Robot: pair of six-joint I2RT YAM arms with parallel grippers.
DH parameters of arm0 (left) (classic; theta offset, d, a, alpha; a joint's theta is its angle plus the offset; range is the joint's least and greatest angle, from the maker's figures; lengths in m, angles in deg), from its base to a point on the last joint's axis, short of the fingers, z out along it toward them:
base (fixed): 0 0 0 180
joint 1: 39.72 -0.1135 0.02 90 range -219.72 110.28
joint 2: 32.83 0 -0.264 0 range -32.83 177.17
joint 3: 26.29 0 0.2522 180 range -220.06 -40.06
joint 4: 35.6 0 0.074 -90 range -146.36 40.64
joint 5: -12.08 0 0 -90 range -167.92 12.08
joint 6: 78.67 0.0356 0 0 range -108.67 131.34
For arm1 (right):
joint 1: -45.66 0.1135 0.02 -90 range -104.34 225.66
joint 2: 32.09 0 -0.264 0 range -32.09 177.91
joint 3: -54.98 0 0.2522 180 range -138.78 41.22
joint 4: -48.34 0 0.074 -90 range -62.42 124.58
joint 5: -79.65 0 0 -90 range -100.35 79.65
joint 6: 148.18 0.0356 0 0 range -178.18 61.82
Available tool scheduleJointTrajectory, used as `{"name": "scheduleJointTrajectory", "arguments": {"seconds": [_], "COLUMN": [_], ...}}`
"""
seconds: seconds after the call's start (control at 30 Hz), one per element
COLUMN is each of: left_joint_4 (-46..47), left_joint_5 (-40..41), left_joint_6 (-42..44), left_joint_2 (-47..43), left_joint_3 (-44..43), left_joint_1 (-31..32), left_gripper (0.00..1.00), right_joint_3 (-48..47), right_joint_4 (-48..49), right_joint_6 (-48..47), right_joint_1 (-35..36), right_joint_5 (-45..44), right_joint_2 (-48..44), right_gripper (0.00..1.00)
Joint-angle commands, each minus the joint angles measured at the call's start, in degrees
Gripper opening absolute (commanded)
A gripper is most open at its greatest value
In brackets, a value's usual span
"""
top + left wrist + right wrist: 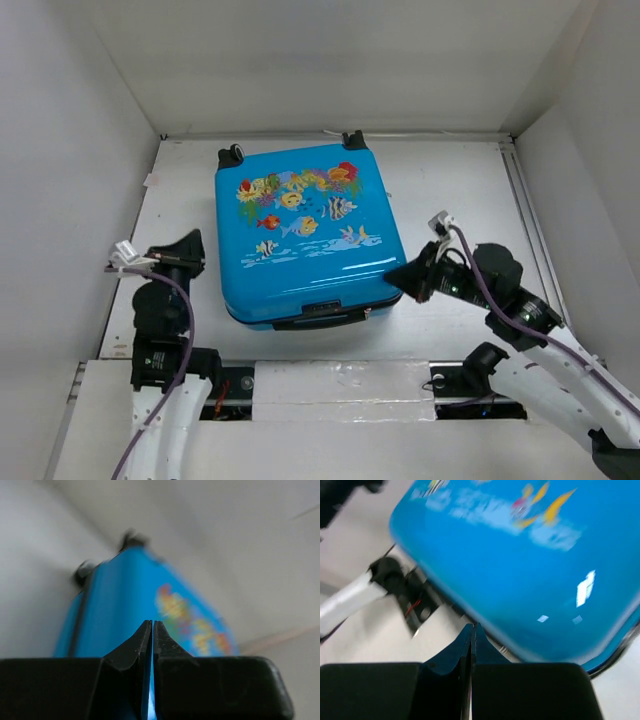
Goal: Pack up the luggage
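Note:
The luggage (300,240) lies flat and closed on the white table, fish-and-coral print facing up, black caster wheels (231,153) at the far edge. My left gripper (197,243) is shut and empty, just left of the luggage's left side; its wrist view shows the blue shell (130,605) ahead of the closed tips (152,625). My right gripper (393,277) is shut and empty, its tip at the luggage's near right corner. In the right wrist view the blue lid (530,555) fills the frame above the closed tips (472,627). The lining is hidden.
White walls enclose the table on the left, back and right. A rail (520,200) runs along the table's right side. The luggage's dark handle (320,318) faces the arm bases. The left arm (405,587) shows in the right wrist view.

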Motion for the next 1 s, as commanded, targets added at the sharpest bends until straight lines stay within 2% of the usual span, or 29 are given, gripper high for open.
{"name": "scheduleJointTrajectory", "arguments": {"seconds": [0.0, 0.13, 0.2, 0.33, 0.4, 0.43, 0.47, 0.57, 0.63, 0.73, 0.8, 0.83, 0.97], "left_joint_4": [-18.3, -23.9, -23.4, -23.0, -15.2, -15.1, -10.0, -3.8, 3.8, 15.5, 19.7, 23.8, 30.6], "left_joint_5": [6.0, 3.8, 2.9, 0.9, -2.0, -3.1, -4.1, -5.8, -7.1, -9.2, -9.7, -9.7, -9.7], "left_joint_6": [-5.8, -14.7, -17.9, -23.8, -24.8, -24.8, -24.8, -24.3, -23.7, -23.7, -23.7, -23.0, -21.6], "left_joint_2": [-5.5, -6.7, -8.8, -9.5, -7.6, -6.5, -5.1, 1.1, 4.1, 11.6, 18.6, 20.9, 30.9], "left_joint_3": [4.4, 7.1, 9.5, 16.1, 22.1, 23.9, 25.5, 27.6, 28.3, 28.9, 28.0, 27.3, 22.2], "left_joint_1": [2.7, 3.6, 4.4, 4.4, 4.4, 4.4, 4.4, 4.4, 4.4, 4.4, 4.4, 4.4, 5.0], "left_gripper": [0.00, 0.00, 0.00, 0.00, 0.00, 0.00, 0.00, 0.00, 0.00, 0.00, 0.00, 0.00, 0.00], "right_joint_3": [2.3, 6.5, 9.4, 14.8, 16.3, 16.3, 16.3, 16.3, 15.8, 15.2, 13.8, 12.7, 7.6], "right_joint_4": [-5.6, -5.1, -1.4, 5.1, 8.5, 9.2, 9.2, 10.3, 11.0, 11.0, 13.0, 13.7, 15.2], "right_joint_6": [3.5, 7.2, 10.0, 14.2, 14.8, 14.8, 14.8, 14.8, 14.0, 12.1, 8.3, 7.1, 2.8], "right_joint_1": [7.0, 14.6, 17.6, 24.4, 25.6, 25.6, 25.6, 25.6, 25.6, 20.6, 16.8, 12.6, 3.9], "right_joint_5": [0.9, -3.5, -4.8, -14.3, -19.4, -19.4, -23.7, -28.8, -30.5, -32.0, -28.5, -27.3, -18.8], "right_joint_2": [-4.9, -3.7, -3.2, 0.9, 4.6, 6.0, 7.5, 12.7, 13.9, 13.9, 13.4, 13.4, 19.4], "right_gripper": [0.00, 0.00, 0.04, 0.09, 0.11, 0.11, 0.11, 0.06, 0.05, 0.05, 0.05, 0.05, 0.07]}}
